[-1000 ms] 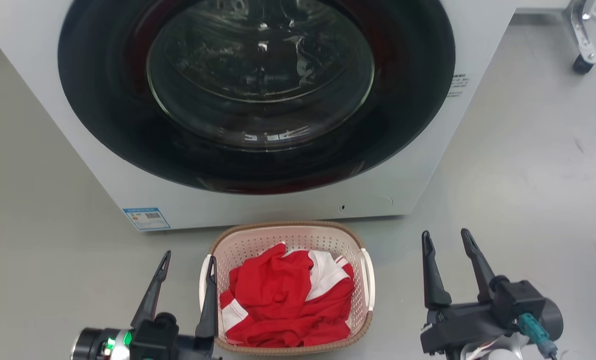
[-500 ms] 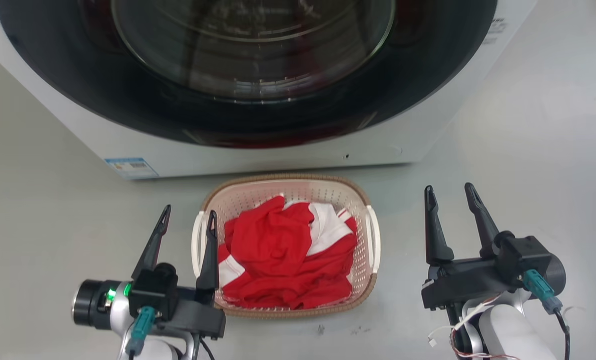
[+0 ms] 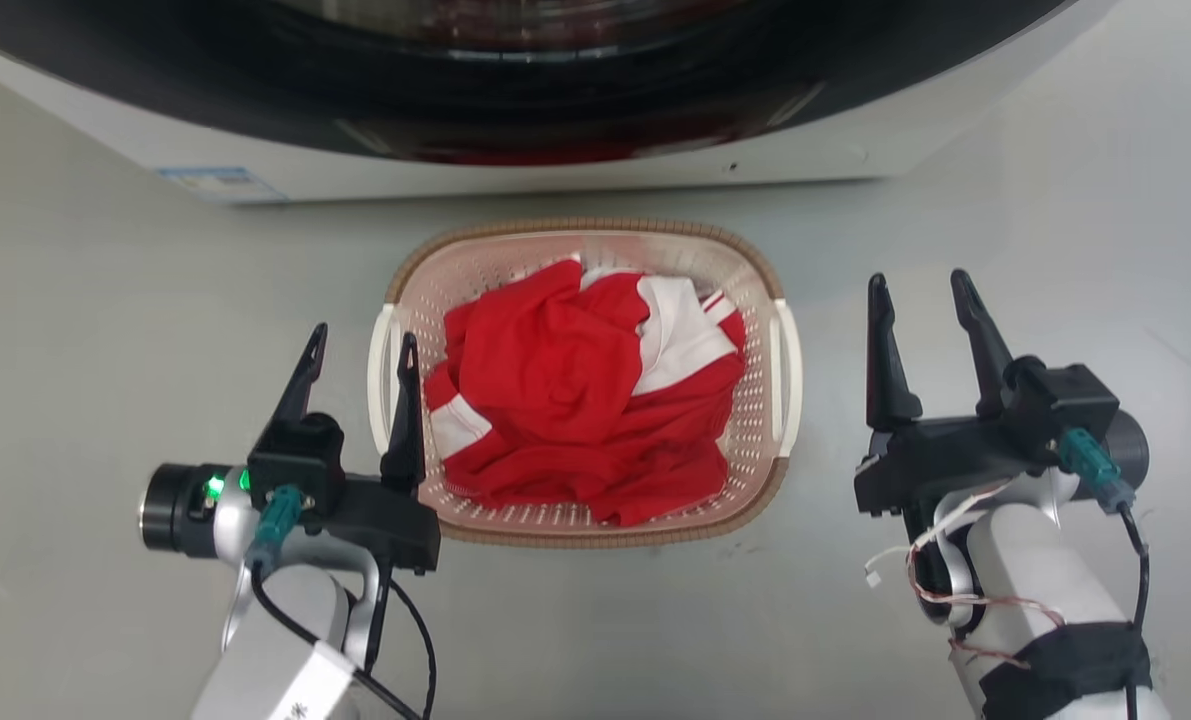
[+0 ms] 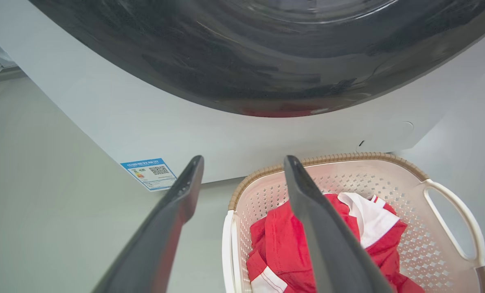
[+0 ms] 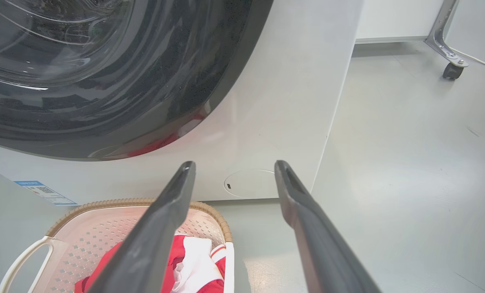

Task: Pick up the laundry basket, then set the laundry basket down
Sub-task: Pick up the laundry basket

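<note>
Since the earlier frames the head camera has tipped down, so the washer [image 3: 575, 175] now shows as a strip at the top of the head view and both forearms show more fully; the things themselves have not shifted. The laundry basket [image 3: 755, 430] sits on the grey floor [image 3: 105, 350] just in front of the washer, upright, with a red and white garment [image 3: 555, 390] heaped inside. Its left handle [image 3: 382, 380] lies under the left gripper [image 3: 365, 335], whose fingers are spread wide. One finger crosses the handle and rim and the other is over bare floor, so the jaws seem to straddle that handle from above, though their height over it cannot be judged. The right gripper [image 3: 917, 280] is also spread wide and holds nothing. It hangs beside the right handle [image 3: 787, 370], clearly apart from it and not yet around it. The basket is judged still unlifted, and the downward look suggests the robot is bending to reach it. The left side looks nearly lined up for a grasp, while the right would need to come inward before both handles could be gripped.
</note>
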You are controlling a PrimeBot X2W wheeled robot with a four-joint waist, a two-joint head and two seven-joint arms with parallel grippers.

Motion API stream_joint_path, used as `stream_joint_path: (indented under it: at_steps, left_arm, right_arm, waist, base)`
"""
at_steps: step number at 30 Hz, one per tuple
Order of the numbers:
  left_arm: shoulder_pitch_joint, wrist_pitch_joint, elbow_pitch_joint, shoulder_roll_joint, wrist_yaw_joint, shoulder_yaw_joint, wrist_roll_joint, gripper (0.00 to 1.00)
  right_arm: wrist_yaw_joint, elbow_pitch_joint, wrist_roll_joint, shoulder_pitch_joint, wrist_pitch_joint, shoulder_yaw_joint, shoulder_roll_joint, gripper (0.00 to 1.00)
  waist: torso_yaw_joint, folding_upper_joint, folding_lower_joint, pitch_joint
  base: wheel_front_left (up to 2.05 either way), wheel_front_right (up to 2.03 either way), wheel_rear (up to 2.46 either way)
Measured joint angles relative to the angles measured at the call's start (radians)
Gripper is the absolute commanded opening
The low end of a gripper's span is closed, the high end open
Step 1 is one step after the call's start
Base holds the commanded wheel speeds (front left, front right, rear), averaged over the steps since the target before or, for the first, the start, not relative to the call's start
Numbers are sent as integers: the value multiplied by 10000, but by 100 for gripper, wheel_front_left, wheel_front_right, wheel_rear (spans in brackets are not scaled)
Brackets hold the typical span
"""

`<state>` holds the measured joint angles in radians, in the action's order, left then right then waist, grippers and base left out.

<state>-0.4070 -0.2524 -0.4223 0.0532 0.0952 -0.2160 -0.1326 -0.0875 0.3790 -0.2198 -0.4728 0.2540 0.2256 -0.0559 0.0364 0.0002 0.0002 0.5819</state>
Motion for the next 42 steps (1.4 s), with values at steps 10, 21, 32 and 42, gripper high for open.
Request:
stream_joint_path:
  at_steps: [10, 21, 32, 42]
  left_arm:
    - [-1351, 4, -1306, -94, -142, 79, -351, 100]
    - [-2057, 2, -2934, -167, -251, 52, -585, 100]
    - [-2747, 0, -3944, -211, -341, 153, -972, 100]
    - [-3518, 0, -4673, -226, -527, 105, -1095, 100]
  right_arm:
    - [107, 765, 0, -1177, 10, 15, -17, 100]
    - [232, 1845, -128, -1469, 27, 326, -50, 100]
    - [169, 2316, -533, -1845, 27, 738, -67, 100]
    - [161, 2631, -543, -2330, 27, 754, -77, 100]
  waist:
    - [203, 1, 0, 1491]
    - [408, 0, -1, 2581]
    - [459, 0, -1, 3155]
    - [495, 0, -1, 3725]
  base:
    - [0, 0, 0]
    - [0, 0, 0]
    - [0, 0, 0]
    - [0, 0, 0]
